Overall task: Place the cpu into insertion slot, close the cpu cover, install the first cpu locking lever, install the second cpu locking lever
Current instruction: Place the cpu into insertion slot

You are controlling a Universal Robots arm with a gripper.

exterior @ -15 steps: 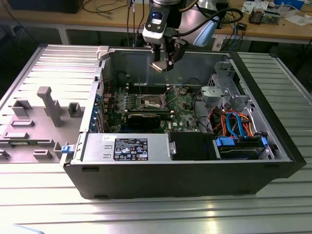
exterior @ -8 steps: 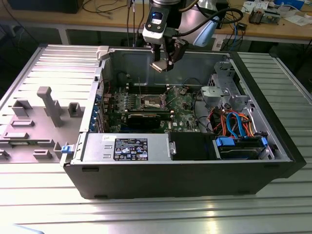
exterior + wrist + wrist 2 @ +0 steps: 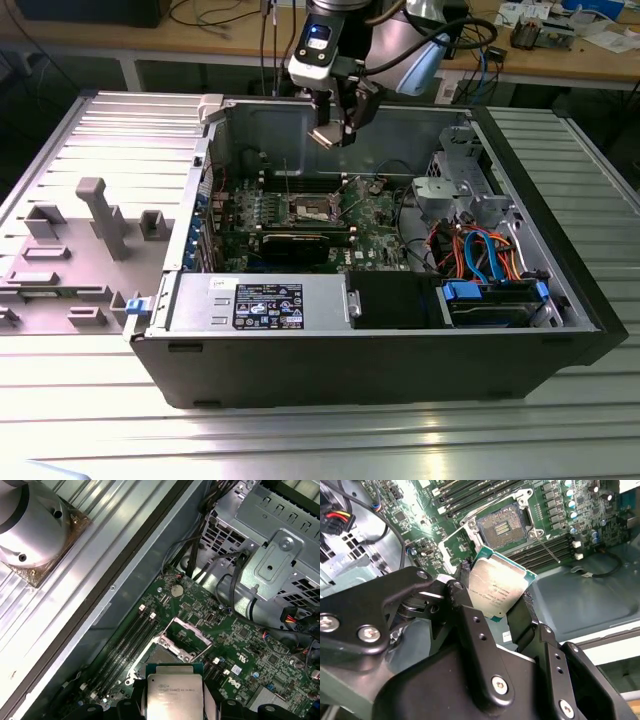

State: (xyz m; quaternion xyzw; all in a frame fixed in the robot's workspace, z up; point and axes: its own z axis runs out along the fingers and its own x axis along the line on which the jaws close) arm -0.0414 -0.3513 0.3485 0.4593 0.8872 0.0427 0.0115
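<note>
Over the green motherboard (image 3: 240, 645) of the open computer case (image 3: 380, 365), holding the cpu (image 3: 174, 694) clamped by two opposite edges in the gripper (image 3: 496, 591), metal top showing, well above the bare insertion slot (image 3: 501, 527), with the cpu cover (image 3: 191, 629) hinged up, evidently to leave the socket free.

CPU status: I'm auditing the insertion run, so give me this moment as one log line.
claw: shut on cpu | cpu: held clear of insertion slot, not seated | cpu cover: open

The whole case (image 3: 400, 365) is seen from above its near side in the exterior view; the slot (image 3: 501, 526) is shared, close, by both wrist views.
</note>
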